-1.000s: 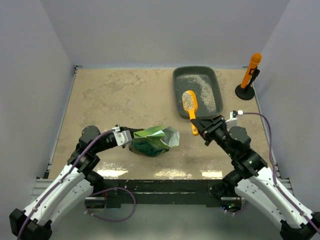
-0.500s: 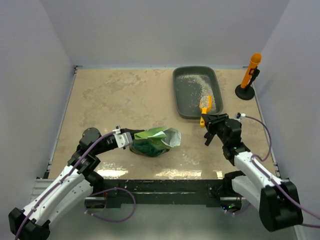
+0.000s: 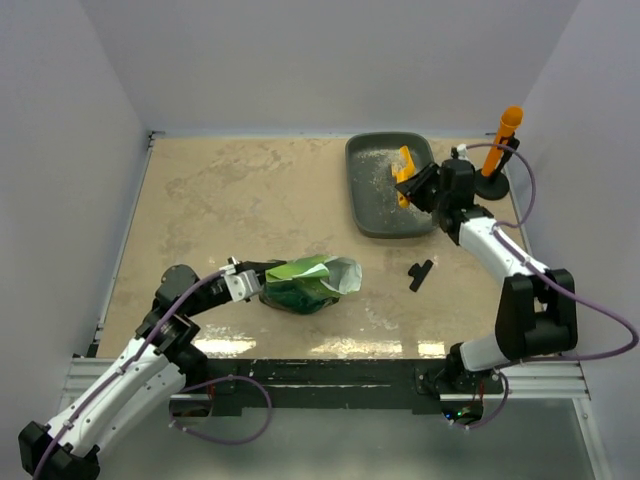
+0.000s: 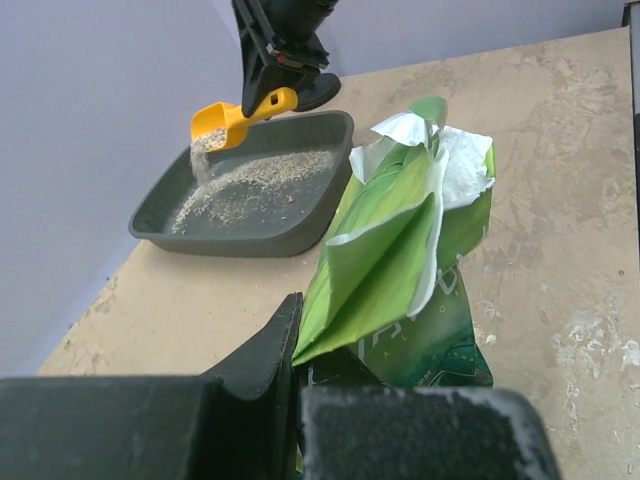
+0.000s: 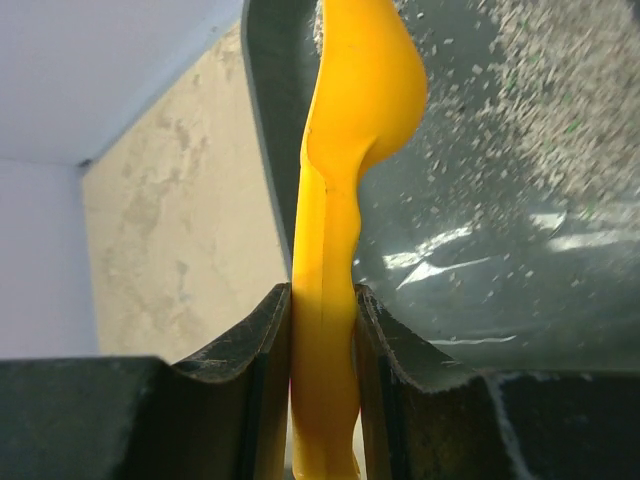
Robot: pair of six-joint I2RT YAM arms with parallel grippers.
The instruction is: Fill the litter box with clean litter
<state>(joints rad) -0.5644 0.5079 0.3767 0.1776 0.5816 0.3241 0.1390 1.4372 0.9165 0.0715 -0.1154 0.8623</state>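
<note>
Only leftward: clean litter (image 4: 205,160) off scoop (image 4: 228,117).

Overhead view; two close wrist views

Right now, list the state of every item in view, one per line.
Litter box: upright on the table, partly filled with litter.
Litter: spread in the box, some pouring from the scoop.
Scoop: tipped over the box, held by its handle.
Green bag: standing on the table, top torn open.
Right gripper: shut on the scoop.
Left gripper: shut on the green bag.
Orange tool: standing in its black base.
</note>
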